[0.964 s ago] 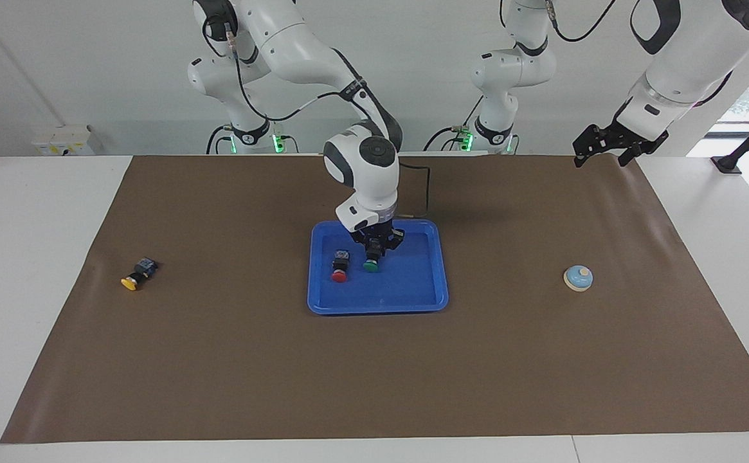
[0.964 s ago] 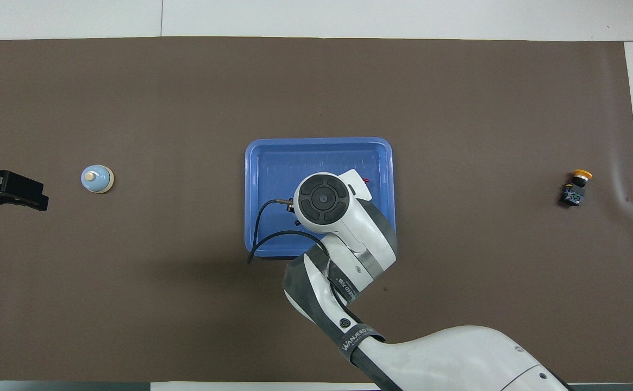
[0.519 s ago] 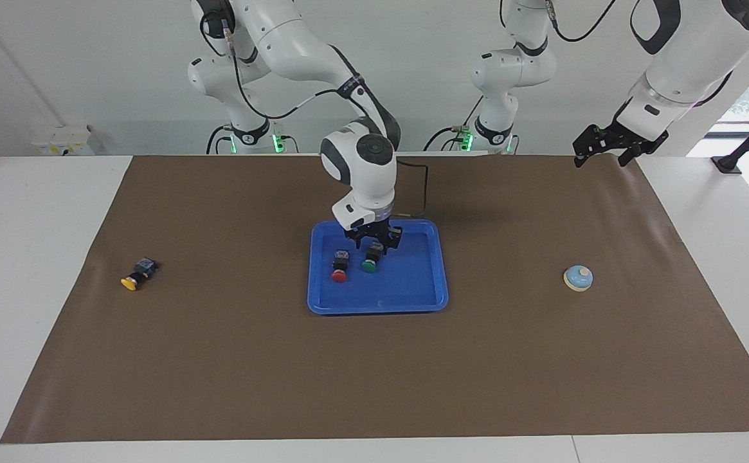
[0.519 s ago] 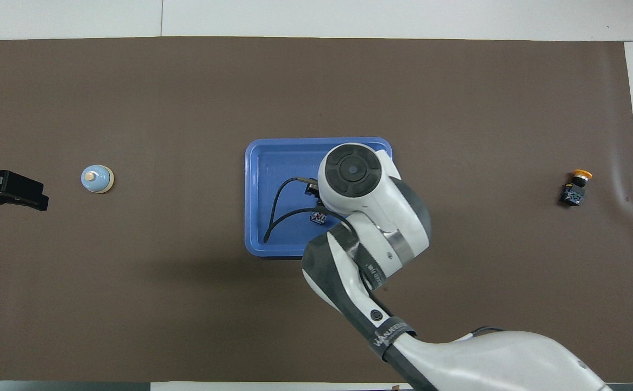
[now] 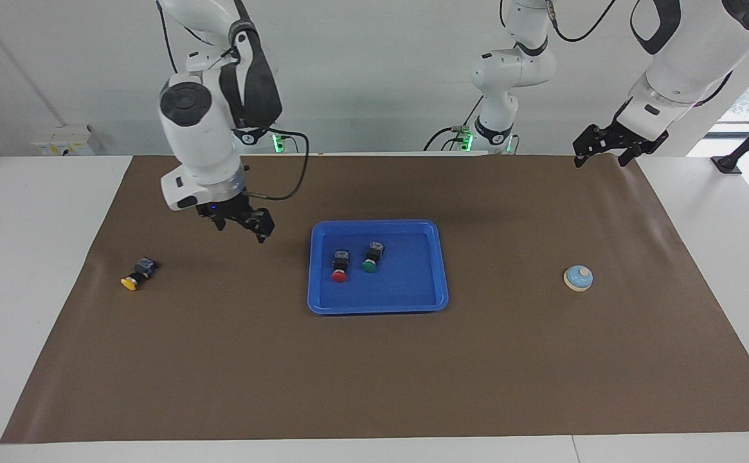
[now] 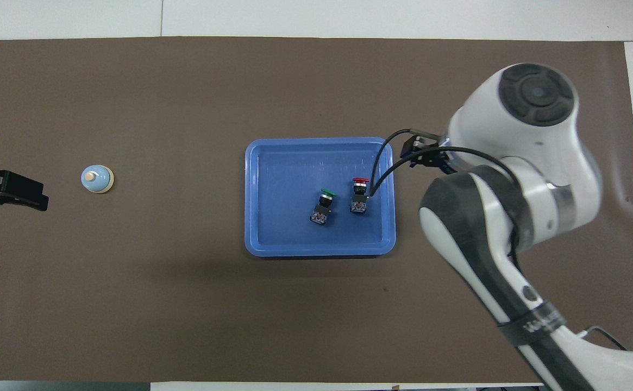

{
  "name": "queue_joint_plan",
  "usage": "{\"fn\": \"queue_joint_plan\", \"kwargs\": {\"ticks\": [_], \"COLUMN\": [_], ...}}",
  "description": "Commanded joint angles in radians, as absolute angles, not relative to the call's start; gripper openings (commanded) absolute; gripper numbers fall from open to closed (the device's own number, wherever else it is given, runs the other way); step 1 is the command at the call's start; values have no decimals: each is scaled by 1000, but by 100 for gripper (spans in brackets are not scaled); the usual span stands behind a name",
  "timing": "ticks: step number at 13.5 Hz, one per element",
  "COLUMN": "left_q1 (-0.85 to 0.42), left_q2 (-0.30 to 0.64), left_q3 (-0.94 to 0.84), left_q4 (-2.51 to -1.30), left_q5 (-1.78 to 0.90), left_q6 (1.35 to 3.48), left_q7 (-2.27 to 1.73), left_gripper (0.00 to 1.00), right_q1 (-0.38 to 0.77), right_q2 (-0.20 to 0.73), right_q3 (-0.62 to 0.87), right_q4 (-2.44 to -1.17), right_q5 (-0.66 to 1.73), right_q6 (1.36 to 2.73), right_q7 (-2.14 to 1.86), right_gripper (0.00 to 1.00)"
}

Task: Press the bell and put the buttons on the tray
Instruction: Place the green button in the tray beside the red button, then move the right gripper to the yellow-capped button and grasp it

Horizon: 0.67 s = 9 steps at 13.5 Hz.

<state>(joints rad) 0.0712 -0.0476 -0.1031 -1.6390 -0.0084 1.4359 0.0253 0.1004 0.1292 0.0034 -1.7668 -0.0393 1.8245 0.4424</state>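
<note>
The blue tray [image 5: 425,292] [image 6: 273,163] lies mid-mat. In it rest the red button [image 5: 339,267] [image 6: 358,194] and the green button [image 5: 371,257] [image 6: 323,206], side by side on their sides. The yellow button [image 5: 137,274] lies on the mat toward the right arm's end; the right arm hides it in the overhead view. My right gripper [image 5: 242,228] hangs open and empty over the mat between tray and yellow button. The bell [image 5: 578,278] [image 6: 97,178] stands toward the left arm's end. My left gripper [image 5: 605,153] [image 6: 6,190] waits open, raised over the mat's edge.
A brown mat [image 5: 374,373] covers most of the white table [image 5: 33,257]. The right arm's black cable [image 6: 387,157] loops over the tray's corner in the overhead view.
The right gripper opened and left the green button in the tray, then rose and swung toward the yellow button's end. The left arm has not moved.
</note>
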Motion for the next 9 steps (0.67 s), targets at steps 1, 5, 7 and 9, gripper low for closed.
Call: {"fn": "queue_joint_plan", "kwargs": {"ticks": [1, 5, 7, 9], "left_q1": [74, 72, 74, 72], "left_q2": [-63, -63, -63, -63], "left_q3": [-103, -103, -103, -103], "left_q4": [-1655, -1655, -1655, -1655], "left_q5": [0, 0, 0, 0], "left_q6": [1447, 1447, 1447, 1447], "left_q7": [17, 17, 17, 17], "left_gripper": [100, 100, 100, 100], "right_q1": [-50, -257, -314, -333], "right_q2": [111, 49, 58, 58], "right_q3": [20, 20, 20, 20], "right_q4": [-1847, -2087, -2155, -2222], "right_q5": [-78, -115, -115, -115], "right_q6": [1847, 2104, 2221, 2337], "right_q7": [242, 45, 22, 31], "right_gripper": [100, 100, 100, 100]}}
